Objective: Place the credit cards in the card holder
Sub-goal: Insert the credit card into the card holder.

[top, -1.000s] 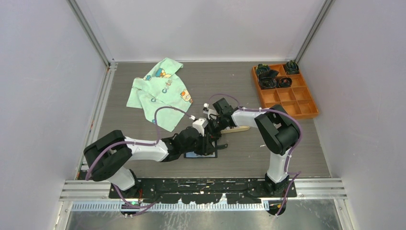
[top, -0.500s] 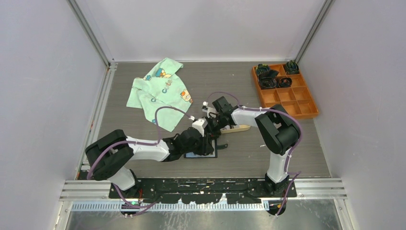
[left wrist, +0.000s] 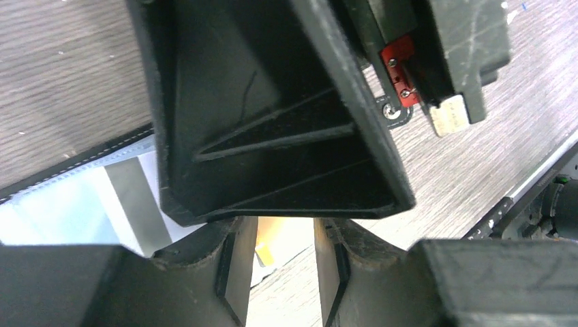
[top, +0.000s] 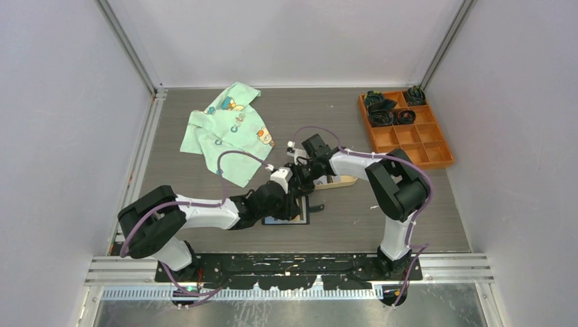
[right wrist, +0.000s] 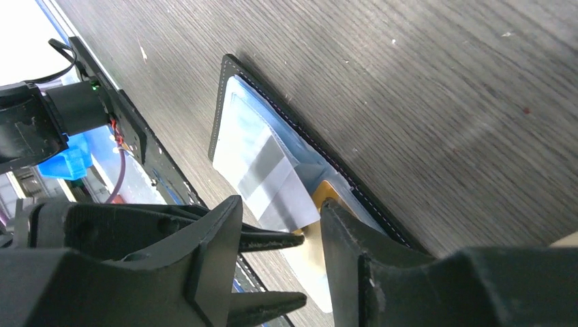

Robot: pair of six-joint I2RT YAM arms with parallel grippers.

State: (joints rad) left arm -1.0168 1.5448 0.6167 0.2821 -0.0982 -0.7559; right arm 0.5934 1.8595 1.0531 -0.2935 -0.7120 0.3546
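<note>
At the lower centre of the left wrist view, the left tool (left wrist: pixel 279 228) has its jaws part-way apart. Its tips are hidden behind the right tool's body, so I cannot tell whether they pinch anything. It seems best used as an anchor, pressing lightly on the card holder (right wrist: pixel 219 116) so that it does not slide. The holder lies open and flat on the table (right wrist: pixel 443 82), in the middle of the right wrist view. A striped card (right wrist: pixel 264 170) appears tucked under the holder's clear pocket. A pale card (right wrist: pixel 312 262) lies at the pocket's lower end and shows between the fingers of the right tool (right wrist: pixel 283 208). That tool's jaws stand apart, with no grip on the card that I can see. The step in hand appears to be seating this pale card. To do it well, push along the pocket's length toward the upper left, flat to the table. Steer clear of the left tool's fingers (right wrist: pixel 269 238), which are just beside it.
</note>
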